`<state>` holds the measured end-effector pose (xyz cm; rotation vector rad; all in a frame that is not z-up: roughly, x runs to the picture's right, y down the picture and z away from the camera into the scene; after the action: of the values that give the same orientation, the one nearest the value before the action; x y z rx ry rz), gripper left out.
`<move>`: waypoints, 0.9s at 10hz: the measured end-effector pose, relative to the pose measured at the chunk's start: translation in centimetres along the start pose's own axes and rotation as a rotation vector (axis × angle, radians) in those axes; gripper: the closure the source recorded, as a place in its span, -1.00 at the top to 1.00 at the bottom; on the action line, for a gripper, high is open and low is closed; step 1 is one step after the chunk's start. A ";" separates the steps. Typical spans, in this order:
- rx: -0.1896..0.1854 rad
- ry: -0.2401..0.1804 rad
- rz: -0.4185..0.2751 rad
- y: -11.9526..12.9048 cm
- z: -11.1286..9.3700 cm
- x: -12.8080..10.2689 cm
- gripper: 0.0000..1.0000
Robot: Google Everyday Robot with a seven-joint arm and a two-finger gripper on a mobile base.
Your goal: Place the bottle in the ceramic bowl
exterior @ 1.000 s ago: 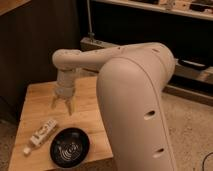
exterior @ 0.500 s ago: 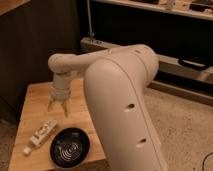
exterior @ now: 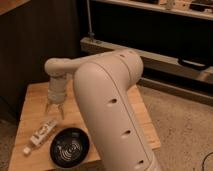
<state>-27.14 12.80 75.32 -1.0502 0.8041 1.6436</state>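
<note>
A: How is the pincer (exterior: pixel 55 115) set?

B: Wide. Its 2 fingers (exterior: pixel 48 112) splay apart and point down at the wooden desk (exterior: pixel 31 97), with nothing between them. It hangs from the white arm (exterior: pixel 110 100), over the left part of the desk top.

A: Does it touch anything?

B: It holds nothing. The bottle's far end sits just below the fingertips in the picture; whether they touch I cannot tell.

A: And the ceramic bowl (exterior: pixel 75 141)?

B: It stands near the front edge of the desk, just right of the bottle and close against the arm's lower part. It is round, shallow, black and glossy, with pale rings inside. Nothing lies in it.

A: Where is the bottle (exterior: pixel 41 134)?

B: On its side on the desk, outside the bowl, between the pincer and the front left corner. It lies on a slant, the cap end toward that corner and the other end up toward the pincer.

A: How does it look?

B: Slim and clear, with 1 white cap and a label carrying dark marks; what the marks say is too small to read
</note>
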 end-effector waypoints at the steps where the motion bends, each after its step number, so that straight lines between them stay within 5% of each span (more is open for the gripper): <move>1: -0.001 0.012 0.000 0.0 0.5 -0.4 0.30; 9: 0.005 0.133 0.016 0.5 5.2 -2.1 0.30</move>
<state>-28.66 16.43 79.36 -1.1616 0.9053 1.5975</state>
